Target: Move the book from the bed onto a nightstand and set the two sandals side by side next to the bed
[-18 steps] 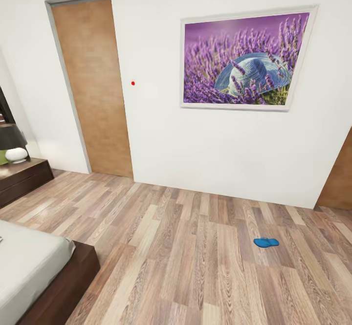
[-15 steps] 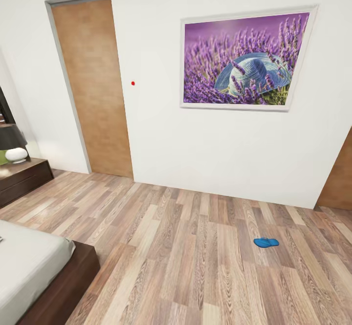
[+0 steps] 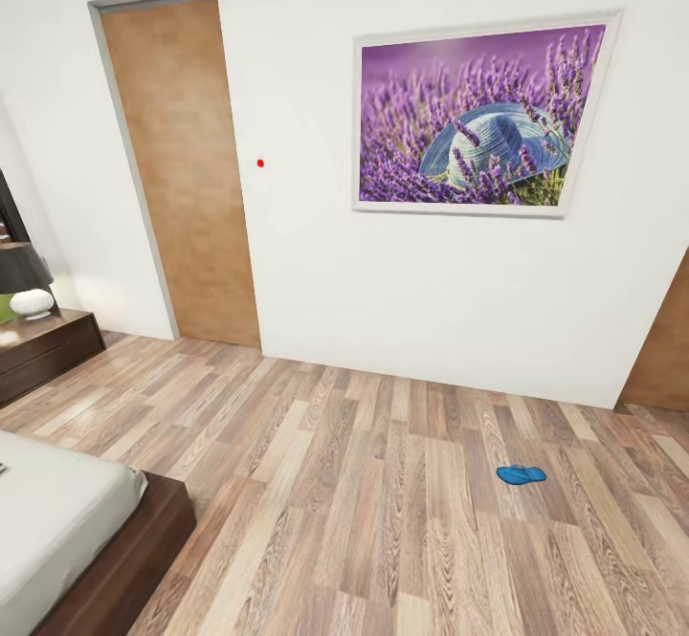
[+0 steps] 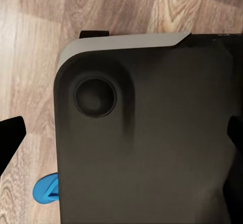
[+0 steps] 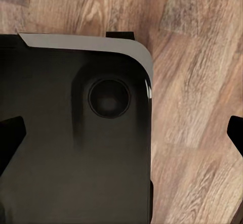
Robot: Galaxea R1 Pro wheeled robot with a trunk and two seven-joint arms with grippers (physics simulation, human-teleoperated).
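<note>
While both tools gape | sandal on floor | bed apart

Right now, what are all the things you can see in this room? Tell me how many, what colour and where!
sandal: 1 in the head view, bright blue, flat on the floor at right, far from the bed; a blue sandal edge also shows beside the robot's base.
bed: 1, pale grey mattress on dark brown frame, lower left.
picture: 1, purple lavender with blue hat, on the white wall.
doors: 2, brown wood, one shut, left of the picture, one at the right edge.
lamp: 1, dark shade, white foot, on a dark cabinet at far left.
floor: light-brown planks.
robot base: black, with grey rim, on the floor.
</note>
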